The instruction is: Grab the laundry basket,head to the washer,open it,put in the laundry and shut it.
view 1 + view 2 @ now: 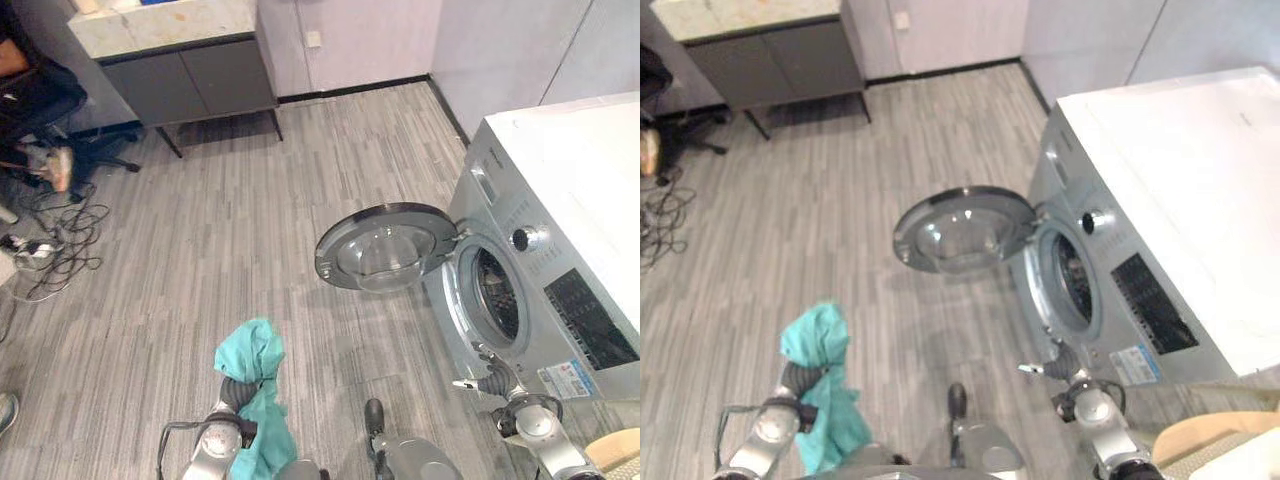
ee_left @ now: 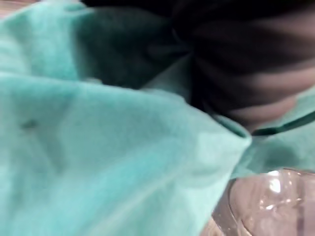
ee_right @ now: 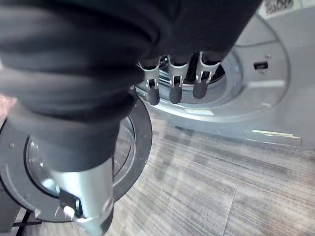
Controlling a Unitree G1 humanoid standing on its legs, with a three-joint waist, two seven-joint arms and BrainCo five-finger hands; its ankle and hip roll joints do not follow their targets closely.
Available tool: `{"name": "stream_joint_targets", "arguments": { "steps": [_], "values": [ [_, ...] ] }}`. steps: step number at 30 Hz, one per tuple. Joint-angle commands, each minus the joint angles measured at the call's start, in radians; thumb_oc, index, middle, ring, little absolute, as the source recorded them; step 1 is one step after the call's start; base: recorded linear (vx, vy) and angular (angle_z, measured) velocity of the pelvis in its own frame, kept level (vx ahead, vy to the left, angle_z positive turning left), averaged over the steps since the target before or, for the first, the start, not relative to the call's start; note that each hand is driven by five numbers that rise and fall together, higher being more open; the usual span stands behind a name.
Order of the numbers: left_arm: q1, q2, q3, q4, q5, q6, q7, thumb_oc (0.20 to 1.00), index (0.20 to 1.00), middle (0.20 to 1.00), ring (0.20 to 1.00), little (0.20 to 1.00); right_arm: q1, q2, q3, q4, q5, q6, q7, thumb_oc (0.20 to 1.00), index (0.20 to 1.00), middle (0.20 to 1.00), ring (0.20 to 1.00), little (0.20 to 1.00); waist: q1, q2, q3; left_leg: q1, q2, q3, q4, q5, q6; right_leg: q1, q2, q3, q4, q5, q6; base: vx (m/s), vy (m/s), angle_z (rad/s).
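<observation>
My left hand (image 1: 236, 396) is low on the left, closed on a teal cloth (image 1: 252, 362) that bunches above it and hangs down past the wrist. In the left wrist view the teal cloth (image 2: 98, 147) drapes over the hand's dark cover (image 2: 246, 69). The silver washer (image 1: 560, 200) stands on the right with its round glass door (image 1: 385, 246) swung wide open toward the left, and the dark drum opening (image 1: 496, 296) is exposed. Below that opening is my right hand (image 1: 490, 380), its fingers (image 3: 173, 88) relaxed and holding nothing. A beige basket (image 1: 1205, 438) shows at the bottom right corner.
A dark cabinet (image 1: 185, 80) with a stone top stands against the far wall. A person sits on an office chair (image 1: 40, 110) at the far left, with cables (image 1: 60, 245) on the floor nearby. Grey plank flooring lies between me and the open door.
</observation>
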Motion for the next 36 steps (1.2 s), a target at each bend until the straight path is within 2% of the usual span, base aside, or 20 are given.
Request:
{"name": "stream_joint_targets", "arguments": {
  "steps": [1, 2, 3, 6, 9, 13, 16, 19, 20, 21, 22, 23, 25, 26, 29, 30, 32, 33, 34, 36],
  "values": [
    [-0.009, 0.061, 0.009, -0.078, -0.014, -0.032, 0.009, 0.200, 0.200, 0.200, 0.200, 0.200, 0.021, -0.019, -0.022, -0.034, 0.007, -0.025, -0.025, 1.000, 1.000, 1.000, 1.000, 1.000, 0.017, -0.018, 0.004, -0.097, 0.008, -0.024, -0.085, 0.128, 0.026, 0.055, -0.051, 0.011, 0.074, -0.183, 0.145, 0.39, 0.123, -0.75],
    [-0.007, 0.063, 0.005, -0.087, -0.017, -0.033, 0.009, 0.200, 0.200, 0.200, 0.200, 0.200, 0.025, -0.013, -0.017, -0.018, 0.007, -0.025, -0.026, 1.000, 1.000, 1.000, 1.000, 1.000, 0.040, -0.016, 0.017, -0.130, 0.000, -0.117, -0.153, 0.191, 0.007, 0.086, -0.023, 0.069, 0.088, -0.201, 0.140, 0.33, 0.135, -0.92],
    [-0.003, 0.061, 0.000, -0.093, -0.020, -0.038, 0.009, 0.200, 0.200, 0.200, 0.200, 0.200, 0.027, -0.009, -0.016, -0.014, 0.007, -0.027, -0.029, 1.000, 1.000, 1.000, 1.000, 1.000, 0.049, -0.017, 0.020, -0.144, -0.010, -0.179, -0.163, 0.202, 0.002, 0.094, -0.014, 0.108, 0.103, -0.211, 0.140, 0.33, 0.136, -0.98],
    [0.004, 0.059, -0.014, -0.095, -0.018, -0.038, -0.003, 0.200, 0.200, 0.200, 0.200, 0.200, 0.029, -0.002, -0.012, -0.001, 0.002, -0.026, -0.022, 1.000, 1.000, 1.000, 1.000, 1.000, 0.052, -0.015, 0.011, -0.133, -0.023, -0.241, -0.171, 0.189, 0.005, 0.103, -0.005, 0.162, 0.133, -0.234, 0.141, 0.23, 0.112, -1.26],
    [0.015, 0.062, -0.025, -0.090, -0.012, -0.034, -0.021, 0.200, 0.200, 0.200, 0.200, 0.200, 0.038, 0.010, -0.012, 0.011, -0.007, -0.027, -0.013, 1.000, 1.000, 1.000, 1.000, 1.000, 0.043, -0.019, -0.020, -0.089, -0.009, -0.196, -0.171, 0.172, 0.017, 0.115, -0.017, 0.198, 0.160, -0.243, 0.151, 0.36, 0.241, -0.97],
    [0.008, 0.085, -0.032, -0.088, 0.011, -0.029, -0.024, 0.200, 0.200, 0.200, 0.200, 0.200, 0.035, 0.020, -0.006, 0.008, -0.022, -0.020, -0.001, 1.000, 1.000, 1.000, 1.000, 1.000, 0.029, -0.034, -0.035, -0.050, -0.013, -0.099, -0.143, 0.101, 0.056, 0.110, -0.045, 0.259, 0.211, -0.243, 0.181, 0.16, 0.163, -0.84],
    [0.001, 0.106, -0.016, -0.094, 0.018, -0.025, -0.008, 0.200, 0.200, 0.200, 0.200, 0.200, 0.013, 0.021, 0.006, 0.006, -0.038, -0.015, 0.003, 1.000, 1.000, 1.000, 1.000, 1.000, 0.022, -0.033, -0.033, -0.010, 0.001, -0.014, -0.158, 0.074, 0.083, 0.057, -0.042, 0.278, 0.292, -0.201, 0.216, 0.09, 0.155, -0.94],
    [-0.001, 0.116, 0.006, -0.100, 0.004, -0.025, 0.007, 0.200, 0.200, 0.200, 0.200, 0.200, -0.002, 0.036, 0.008, -0.021, -0.034, -0.024, 0.006, 1.000, 1.000, 1.000, 1.000, 1.000, 0.038, -0.023, -0.027, 0.036, 0.021, 0.066, -0.193, 0.064, 0.090, 0.001, -0.096, 0.095, 0.334, -0.187, 0.226, 0.06, 0.116, -1.33],
    [-0.003, 0.110, 0.011, -0.099, -0.002, -0.026, 0.009, 0.200, 0.200, 0.200, 0.200, 0.200, -0.013, 0.042, 0.016, -0.021, -0.036, -0.028, 0.011, 1.000, 1.000, 1.000, 1.000, 1.000, 0.043, -0.019, -0.028, 0.062, 0.025, 0.102, -0.211, 0.062, 0.086, -0.007, -0.119, -0.002, 0.315, -0.194, 0.222, 0.10, 0.107, -1.38],
    [-0.012, 0.105, 0.010, -0.091, -0.008, -0.024, 0.010, 0.200, 0.200, 0.200, 0.200, 0.200, -0.024, 0.044, 0.019, -0.017, -0.040, -0.026, 0.007, 1.000, 1.000, 1.000, 1.000, 1.000, 0.048, -0.007, -0.029, 0.097, 0.030, 0.147, -0.229, 0.057, 0.081, -0.017, -0.140, -0.154, 0.279, -0.214, 0.202, 0.10, 0.102, -1.59],
    [-0.020, 0.104, 0.009, -0.083, -0.013, -0.022, 0.014, 0.200, 0.200, 0.200, 0.200, 0.200, -0.032, 0.043, 0.021, -0.013, -0.043, -0.026, 0.004, 1.000, 1.000, 1.000, 1.000, 1.000, 0.051, -0.003, -0.029, 0.117, 0.034, 0.178, -0.240, 0.052, 0.078, -0.041, -0.157, -0.242, 0.272, -0.202, 0.193, 0.07, 0.049, -1.72],
    [-0.021, 0.104, 0.009, -0.083, -0.013, -0.022, 0.014, 0.200, 0.200, 0.200, 0.200, 0.200, -0.032, 0.043, 0.021, -0.013, -0.043, -0.026, 0.004, 1.000, 1.000, 1.000, 1.000, 1.000, 0.051, -0.003, -0.028, 0.117, 0.034, 0.178, -0.241, 0.052, 0.078, -0.041, -0.157, -0.242, 0.272, -0.202, 0.193, 0.13, 0.007, -1.28],
    [-0.026, 0.105, 0.008, -0.080, -0.012, -0.019, 0.013, 0.200, 0.200, 0.200, 0.200, 0.200, -0.035, 0.047, 0.016, 0.004, -0.036, -0.023, -0.006, 1.000, 1.000, 1.000, 1.000, 1.000, 0.052, 0.014, -0.029, 0.159, 0.047, 0.207, -0.254, 0.026, 0.067, -0.054, -0.188, -0.381, 0.270, -0.225, 0.195, 0.23, -0.060, -0.92],
    [-0.024, 0.099, -0.008, -0.084, 0.002, -0.021, 0.005, 0.200, 0.200, 0.200, 0.200, 0.200, -0.015, 0.046, 0.005, 0.008, -0.035, -0.021, -0.012, 1.000, 1.000, 1.000, 1.000, 1.000, 0.017, 0.006, -0.035, 0.172, 0.042, 0.222, -0.230, 0.008, 0.063, -0.039, -0.154, -0.309, 0.222, -0.218, 0.198, 0.17, -0.101, -0.94],
    [-0.014, 0.094, -0.007, -0.101, 0.012, -0.025, -0.009, 0.200, 0.200, 0.200, 0.200, 0.200, 0.006, 0.038, -0.014, 0.008, -0.032, -0.017, -0.019, 1.000, 1.000, 1.000, 1.000, 1.000, 0.013, 0.004, -0.038, 0.155, 0.057, 0.245, -0.123, 0.005, 0.045, -0.004, -0.140, -0.289, 0.163, -0.207, 0.184, 0.20, -0.130, -0.17],
    [-0.019, 0.090, -0.016, -0.105, 0.014, -0.023, -0.012, 0.200, 0.200, 0.200, 0.200, 0.200, 0.006, 0.024, -0.022, 0.014, -0.027, -0.017, -0.028, 1.000, 1.000, 1.000, 1.000, 1.000, 0.014, 0.003, -0.024, 0.110, 0.094, 0.232, 0.025, 0.048, 0.018, 0.021, -0.121, -0.256, 0.144, -0.207, 0.162, 0.06, -0.116, -0.20],
    [-0.020, 0.089, -0.016, -0.104, 0.014, -0.023, -0.012, 0.200, 0.200, 0.200, 0.200, 0.200, 0.006, 0.023, -0.023, 0.014, -0.027, -0.017, -0.028, 1.000, 1.000, 1.000, 1.000, 1.000, 0.015, 0.005, -0.023, 0.105, 0.100, 0.231, 0.035, 0.044, 0.014, 0.021, -0.117, -0.256, 0.142, -0.207, 0.159, 0.04, -0.072, -0.58],
    [-0.036, 0.082, -0.025, -0.082, 0.015, -0.021, -0.006, 0.200, 0.200, 0.200, 0.200, 0.200, 0.001, 0.013, -0.034, 0.025, -0.014, -0.012, -0.036, 1.000, 1.000, 1.000, 1.000, 1.000, 0.022, 0.007, -0.011, 0.058, 0.104, 0.196, 0.082, 0.069, 0.001, 0.046, -0.107, -0.243, 0.118, -0.217, 0.148, 0.01, 0.013, -0.47],
    [-0.043, 0.074, -0.028, -0.070, 0.018, -0.018, -0.001, 0.200, 0.200, 0.200, 0.200, 0.200, 0.000, 0.010, -0.040, 0.032, -0.011, -0.011, -0.043, 1.000, 1.000, 1.000, 1.000, 1.000, 0.025, -0.003, -0.013, 0.009, 0.078, 0.176, 0.039, 0.066, 0.025, 0.053, -0.122, -0.235, 0.099, -0.200, 0.149, 0.07, 0.059, -0.35],
    [-0.048, 0.073, -0.027, -0.051, 0.025, -0.015, 0.011, 0.200, 0.200, 0.200, 0.200, 0.200, 0.003, 0.006, -0.044, 0.042, -0.010, -0.012, -0.050, 1.000, 1.000, 1.000, 1.000, 1.000, 0.031, -0.006, -0.017, -0.019, 0.067, 0.139, -0.034, 0.055, 0.032, 0.069, -0.125, -0.202, 0.094, -0.206, 0.161, 0.12, 0.110, -0.35]
  ]
}}
